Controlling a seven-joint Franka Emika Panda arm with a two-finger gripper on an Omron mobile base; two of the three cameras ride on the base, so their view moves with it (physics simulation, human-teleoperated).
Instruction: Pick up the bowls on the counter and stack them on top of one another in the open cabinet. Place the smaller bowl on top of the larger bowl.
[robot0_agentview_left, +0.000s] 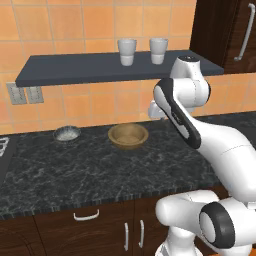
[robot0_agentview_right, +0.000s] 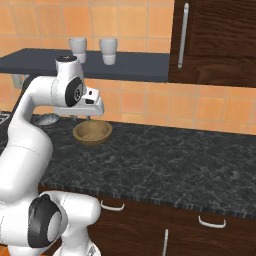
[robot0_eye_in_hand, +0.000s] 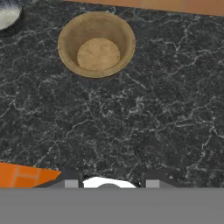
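- The wide tan-brown wood-like bowl (robot0_agentview_left: 128, 136) sits upright on the black marble-veined counter (robot0_agentview_left: 100, 172), below the long slate-grey wall shelf (robot0_agentview_left: 75, 69).
- The small shallow grey-white speckled bowl (robot0_agentview_left: 67, 133) rests on the same counter, well apart to one side of the tan bowl.
- Two pale grey cups (robot0_agentview_left: 127, 52) stand on the shelf, above the tan bowl.
- The two-finger gripper (robot0_agentview_right: 86, 118) hangs over the counter near the tan bowl, carrying nothing; how far its jaws are parted I cannot tell.
- The tan bowl looks rigid, light and smooth, so likely to slip under a loose pinch.
- Its thin darker rim seems the best hold: one finger inside, one outside the wall.
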